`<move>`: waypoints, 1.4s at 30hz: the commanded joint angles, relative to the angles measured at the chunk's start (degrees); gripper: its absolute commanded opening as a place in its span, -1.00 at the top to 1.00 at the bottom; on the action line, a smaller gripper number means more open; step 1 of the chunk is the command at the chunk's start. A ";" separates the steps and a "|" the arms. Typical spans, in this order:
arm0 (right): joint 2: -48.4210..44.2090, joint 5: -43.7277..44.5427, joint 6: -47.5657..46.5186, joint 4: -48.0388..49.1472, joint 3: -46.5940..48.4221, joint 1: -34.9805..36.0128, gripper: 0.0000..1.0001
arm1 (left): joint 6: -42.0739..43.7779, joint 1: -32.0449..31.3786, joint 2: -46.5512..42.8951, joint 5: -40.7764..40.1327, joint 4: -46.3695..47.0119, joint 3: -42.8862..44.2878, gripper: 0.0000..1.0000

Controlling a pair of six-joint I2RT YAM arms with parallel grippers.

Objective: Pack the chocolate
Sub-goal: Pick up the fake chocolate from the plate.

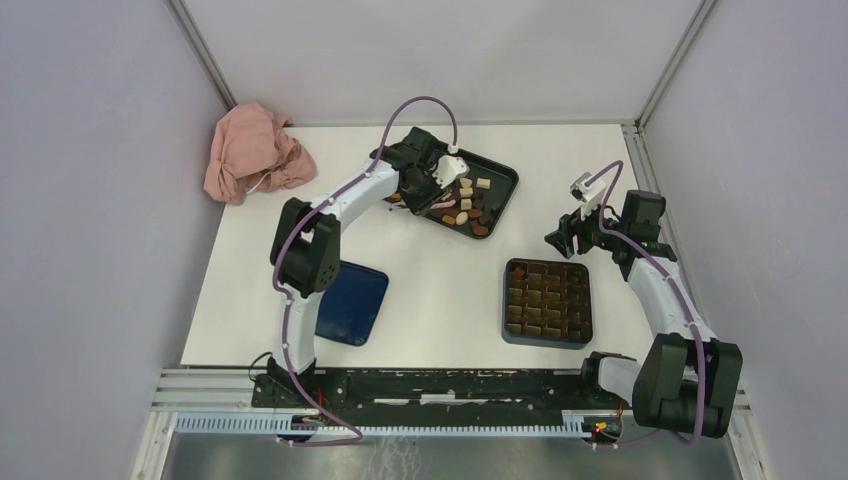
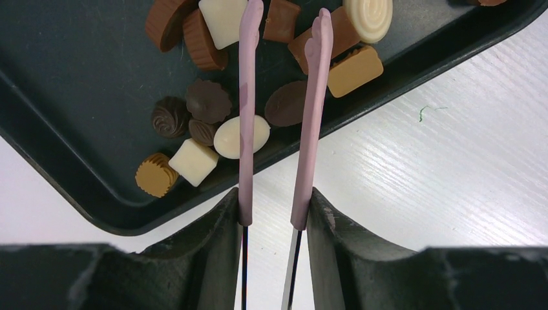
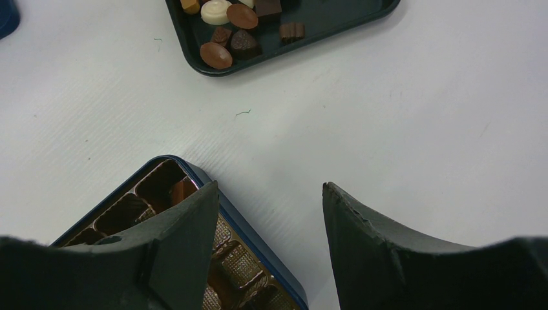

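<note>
My left tool (image 2: 274, 206) was clamped on the pink tongs (image 2: 244, 97), tips apart above the chocolate (image 2: 223, 139) in the dark tray (image 2: 77, 77), so I needed to straddle one piece squarely before squeezing, while my right tool (image 3: 271, 194) hung apart, empty, clear of that tray.

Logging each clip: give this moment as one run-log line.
left gripper: gripping pink tongs, tips over chocolate in tray | right gripper: jaws open, empty, near box corner

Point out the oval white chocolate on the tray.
The cream oval crossed by the tongs, near the tray rim; other white pieces are square or round.
</note>
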 commanded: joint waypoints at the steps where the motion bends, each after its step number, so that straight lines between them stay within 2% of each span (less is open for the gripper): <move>1: 0.12 -1.24 -0.71 0.69 0.03 -0.20 -0.31 | 2.54 -0.38 1.34 0.95 -0.69 3.93 0.09; 10: 0.19 -1.24 -0.80 0.65 0.12 -0.22 -0.31 | 2.04 -0.62 3.38 -1.44 -1.70 5.92 0.11; 27: 0.34 -0.72 -0.98 0.61 0.20 -0.21 -0.31 | 1.05 -0.69 4.17 -0.84 -2.17 6.73 0.25; 29: 0.21 -0.63 -1.06 0.51 0.20 -0.22 -0.31 | 0.84 -0.64 4.17 -0.96 -2.23 6.77 0.30; 33: 0.24 -0.62 -1.06 0.53 0.20 -0.22 -0.31 | -0.67 -0.65 3.72 -1.69 -2.16 7.93 0.63; 42: 0.21 -0.71 -1.10 0.52 0.21 -0.22 -0.31 | -4.70 -0.74 -2.17 -2.29 -1.15 7.21 0.77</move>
